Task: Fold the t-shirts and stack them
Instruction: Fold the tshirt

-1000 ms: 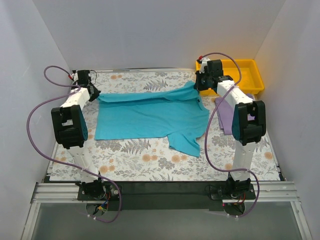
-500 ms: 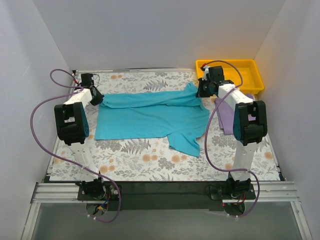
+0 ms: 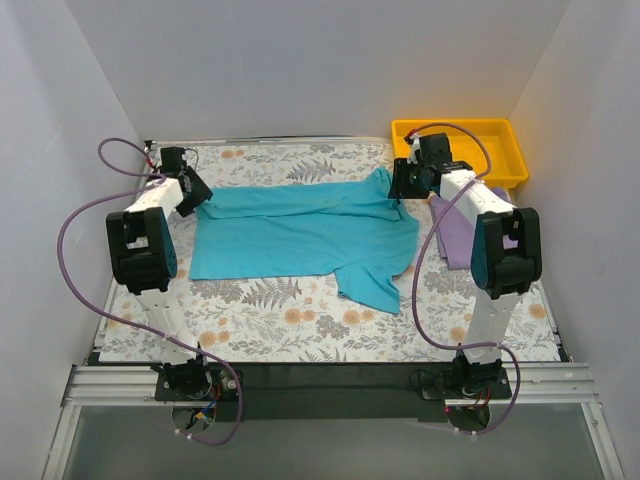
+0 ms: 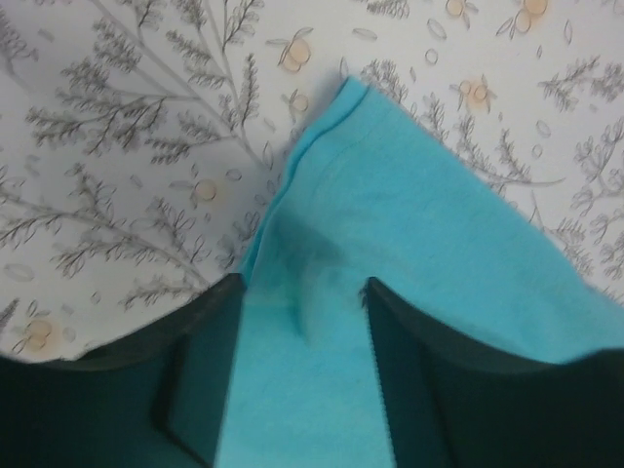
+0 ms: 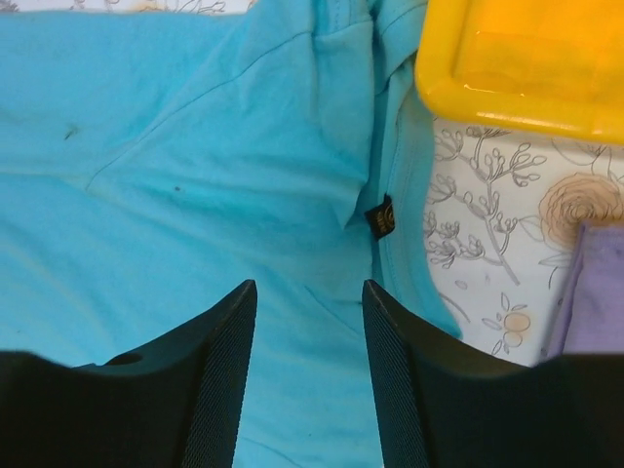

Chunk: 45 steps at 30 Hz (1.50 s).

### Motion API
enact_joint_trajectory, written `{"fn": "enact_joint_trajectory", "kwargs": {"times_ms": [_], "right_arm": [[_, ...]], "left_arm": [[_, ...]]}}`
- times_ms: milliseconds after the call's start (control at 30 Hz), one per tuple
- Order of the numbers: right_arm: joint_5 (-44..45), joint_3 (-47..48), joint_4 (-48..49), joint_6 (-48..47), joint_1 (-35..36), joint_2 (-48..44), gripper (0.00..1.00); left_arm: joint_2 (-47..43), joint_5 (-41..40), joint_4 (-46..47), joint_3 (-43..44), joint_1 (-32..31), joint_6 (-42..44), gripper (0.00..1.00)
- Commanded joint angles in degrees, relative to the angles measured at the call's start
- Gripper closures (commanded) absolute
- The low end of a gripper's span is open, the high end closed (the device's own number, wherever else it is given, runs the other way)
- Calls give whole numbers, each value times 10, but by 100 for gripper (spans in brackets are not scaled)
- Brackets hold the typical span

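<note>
The teal shirt lies spread on the table, one far corner loose between the half-open left fingers, the other under the half-open right fingers, while the lavender shirt lies rightward near the tray.

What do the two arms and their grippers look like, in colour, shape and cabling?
Both the left arm and the right arm have white links with bulky black joint housings showing a teal edge. A purple cable loops from each base up to the wrist. The left gripper and right gripper each have two flat, dark fingers with finely ribbed inner faces.
</note>
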Motion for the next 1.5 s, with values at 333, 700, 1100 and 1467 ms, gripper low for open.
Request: {"fn": "enact_joint_trajectory", "kwargs": {"times_ms": [333, 700, 1100, 1467], "right_arm": [[-7, -187, -20, 3, 90, -153, 61], [-3, -295, -33, 5, 125, -154, 62], [-66, -414, -148, 37, 167, -236, 63], [-94, -343, -190, 12, 125, -314, 59]], "left_arm": [[-252, -59, -73, -224, -62, -56, 44], [-229, -86, -103, -321, -87, -124, 52], [-285, -46, -181, -401, 7, -140, 56], [-393, -30, -208, -373, 44, -152, 53]]}}
